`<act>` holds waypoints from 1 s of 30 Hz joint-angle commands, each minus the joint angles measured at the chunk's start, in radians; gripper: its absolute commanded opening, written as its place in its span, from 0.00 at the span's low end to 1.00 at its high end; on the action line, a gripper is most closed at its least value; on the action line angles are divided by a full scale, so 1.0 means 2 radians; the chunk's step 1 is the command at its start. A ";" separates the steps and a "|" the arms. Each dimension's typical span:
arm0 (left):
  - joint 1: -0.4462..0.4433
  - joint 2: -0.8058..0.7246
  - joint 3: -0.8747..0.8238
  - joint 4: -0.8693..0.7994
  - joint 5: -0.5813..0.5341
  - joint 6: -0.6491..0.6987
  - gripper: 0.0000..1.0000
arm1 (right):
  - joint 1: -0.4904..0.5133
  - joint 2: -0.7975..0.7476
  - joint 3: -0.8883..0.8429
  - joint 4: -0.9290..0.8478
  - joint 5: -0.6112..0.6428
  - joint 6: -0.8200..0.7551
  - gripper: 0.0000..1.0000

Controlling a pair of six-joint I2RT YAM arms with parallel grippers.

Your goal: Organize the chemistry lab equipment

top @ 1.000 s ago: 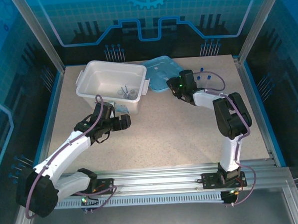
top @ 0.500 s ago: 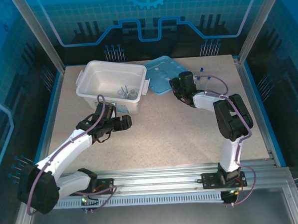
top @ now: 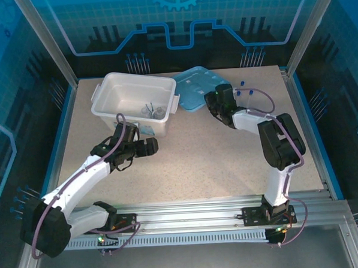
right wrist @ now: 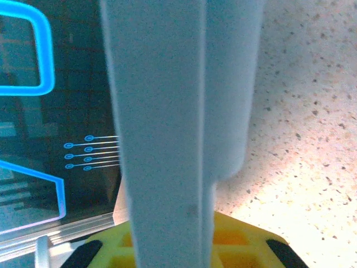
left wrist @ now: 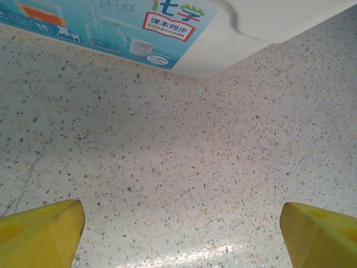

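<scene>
Looking down from above, the white bin (top: 114, 107) sits at the table's (top: 192, 163) back left. Small clear glassware (top: 151, 109) is clustered inside against its near wall, too small to tell beaker from flask. The light-blue lid (top: 191, 85) lies just beside the bin's right end, and blue-capped tubes (top: 244, 90) lie on the table just right of the right arm's wrist. The right gripper (top: 215, 101) meets the lid's near right edge. Its wrist view settles the grip: yellow fingers (right wrist: 245, 243) are clamped on the lid's pale rim, which runs up through the frame.

The left wrist view shows the left gripper (left wrist: 178, 234) spread wide over bare speckled tabletop, holding nothing, with the bin's labelled wall just ahead. Open tabletop stretches between both arms toward the near rail, and the table's right edge is well apart from the tubes.
</scene>
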 commanded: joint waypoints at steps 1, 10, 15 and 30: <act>-0.004 -0.018 0.028 -0.015 0.002 0.006 0.92 | -0.002 -0.059 0.013 0.016 0.034 -0.051 0.00; -0.004 -0.024 0.081 -0.046 0.002 0.003 0.92 | 0.004 -0.157 0.026 -0.089 0.068 -0.181 0.00; -0.004 -0.025 0.118 -0.057 0.007 -0.004 0.92 | 0.020 -0.216 0.014 -0.104 0.103 -0.272 0.00; 0.085 -0.011 0.166 0.015 0.171 -0.127 0.99 | 0.235 -0.295 0.006 0.039 0.352 -0.783 0.00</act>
